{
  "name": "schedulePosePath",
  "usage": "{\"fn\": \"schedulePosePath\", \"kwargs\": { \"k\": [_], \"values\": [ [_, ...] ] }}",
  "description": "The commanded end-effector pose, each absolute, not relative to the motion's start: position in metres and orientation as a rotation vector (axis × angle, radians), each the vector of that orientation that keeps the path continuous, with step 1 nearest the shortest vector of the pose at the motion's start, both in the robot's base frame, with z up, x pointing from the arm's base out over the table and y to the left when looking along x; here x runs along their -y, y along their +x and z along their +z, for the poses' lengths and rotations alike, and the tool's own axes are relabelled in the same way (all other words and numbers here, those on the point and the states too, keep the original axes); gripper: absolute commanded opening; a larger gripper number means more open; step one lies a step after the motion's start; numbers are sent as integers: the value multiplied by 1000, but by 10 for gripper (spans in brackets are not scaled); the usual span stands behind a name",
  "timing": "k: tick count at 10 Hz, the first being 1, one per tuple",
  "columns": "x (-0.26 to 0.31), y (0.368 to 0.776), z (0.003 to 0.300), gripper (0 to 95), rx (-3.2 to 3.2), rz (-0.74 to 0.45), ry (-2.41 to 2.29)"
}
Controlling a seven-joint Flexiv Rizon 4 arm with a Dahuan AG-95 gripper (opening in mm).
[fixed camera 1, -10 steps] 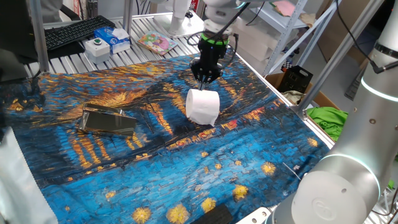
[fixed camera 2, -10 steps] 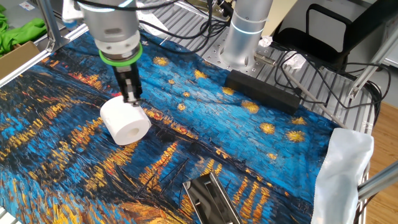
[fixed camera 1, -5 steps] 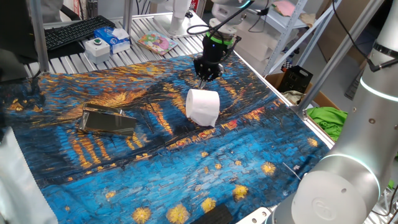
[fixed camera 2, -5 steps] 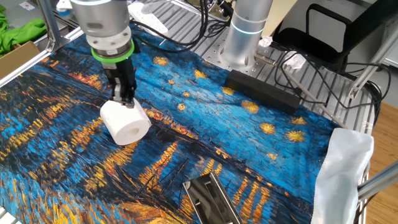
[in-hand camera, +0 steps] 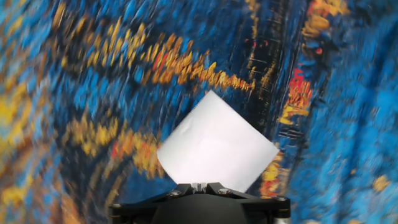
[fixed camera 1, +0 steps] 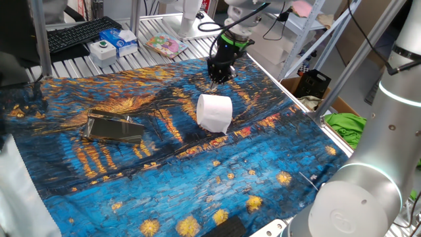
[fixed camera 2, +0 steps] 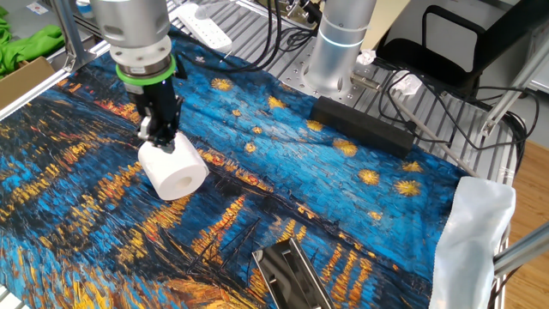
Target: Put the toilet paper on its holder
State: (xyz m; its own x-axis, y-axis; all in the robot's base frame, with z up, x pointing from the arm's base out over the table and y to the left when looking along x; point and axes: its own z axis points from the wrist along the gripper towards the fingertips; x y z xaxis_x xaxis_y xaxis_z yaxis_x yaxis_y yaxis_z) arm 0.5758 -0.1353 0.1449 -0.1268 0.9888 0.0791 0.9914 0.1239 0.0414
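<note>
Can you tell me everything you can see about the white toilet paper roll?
The toilet paper is a plump, soft-looking white roll lying on its side on the blue and orange painted cloth. In the other fixed view its flat end faces the camera and shows the round hollow core. It looks clean, with its loose end hanging off. The gripper, its fingers shut, points down just above the roll's far top edge; it does not touch the roll. The shiny metal holder lies apart from it.

white TP roll on side, holder apart
</note>
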Motion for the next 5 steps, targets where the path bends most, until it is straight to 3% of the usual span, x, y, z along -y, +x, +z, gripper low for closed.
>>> {"fn": "schedulePosePath", "kwargs": {
  "k": [1,5],
  "values": [
    [142,583,141,0,2266,-72,-2127],
    [151,590,140,0,2241,34,-2107]
  ]
}}
